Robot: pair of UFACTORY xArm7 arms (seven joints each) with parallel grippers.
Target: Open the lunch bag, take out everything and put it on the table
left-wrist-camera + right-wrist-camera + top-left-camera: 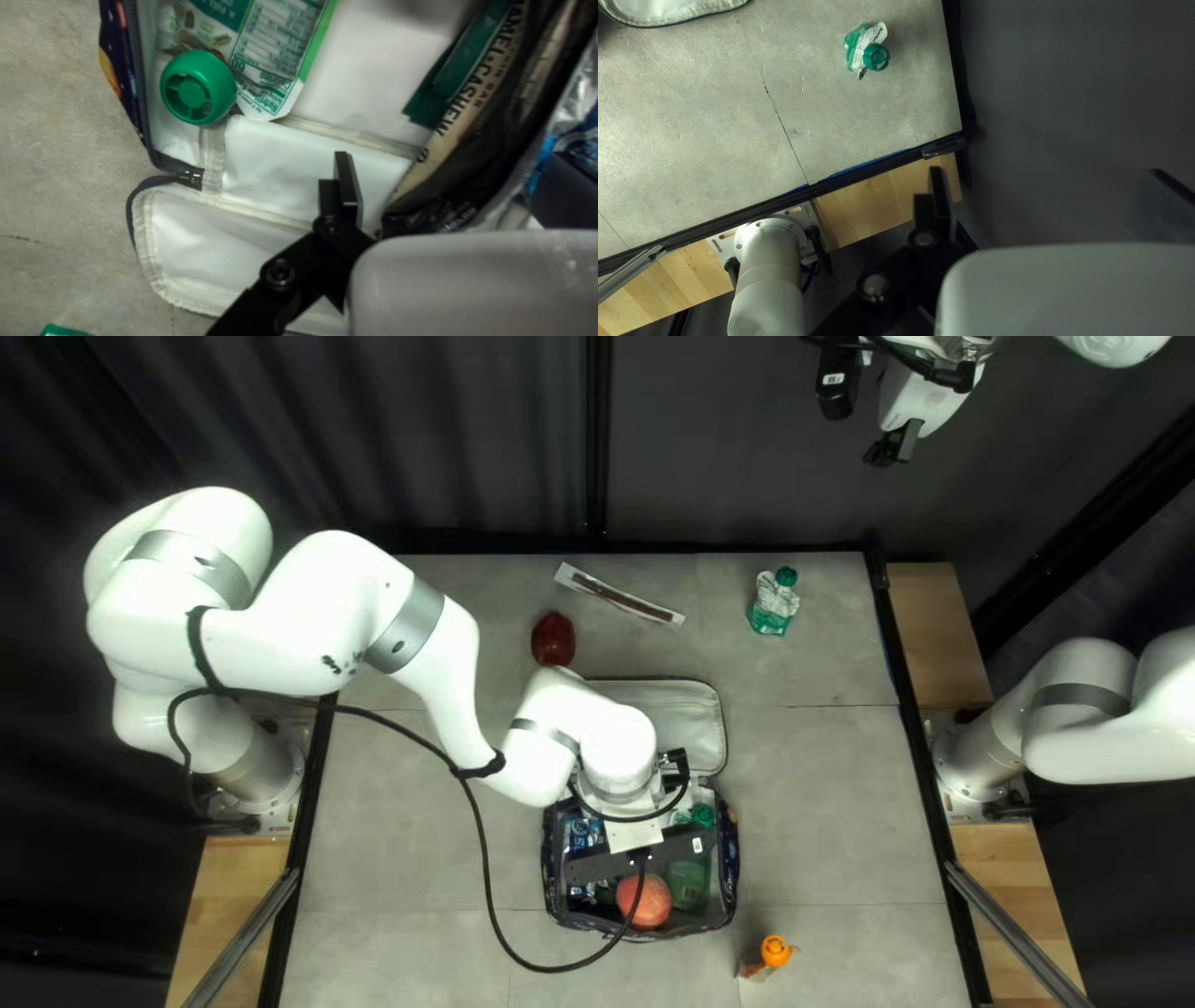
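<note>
Left wrist view: left claw [453,163] sat inside lunch bag [551,896] at table's [420,859] near-middle, fingers [348,182] apart around nut bar [467,116]. Mid-unpacking imo; next move needed squeeze, straight lift. Right claw [1050,186] open, idle.

left arm [560,747] over lunch bag [556,896], crowded inside

The lunch bag [558,896], dark-patterned with a white lining, sat unzipped on the counter [420,821], its lid [693,714] flopped flat toward 12 o'clock. Inside lay an orange-red fruit [652,905], a green-capped pouch [198,87], a tan-and-green snack bar [467,135] and blue packets [581,835]. Out on the counter, a red apple [553,639] lay at the bag's 11 o'clock. A long wrapped stick [619,595] was at 12, a second green pouch [775,602] at 1, and an orange-capped pouch [770,957] at 5.
</note>
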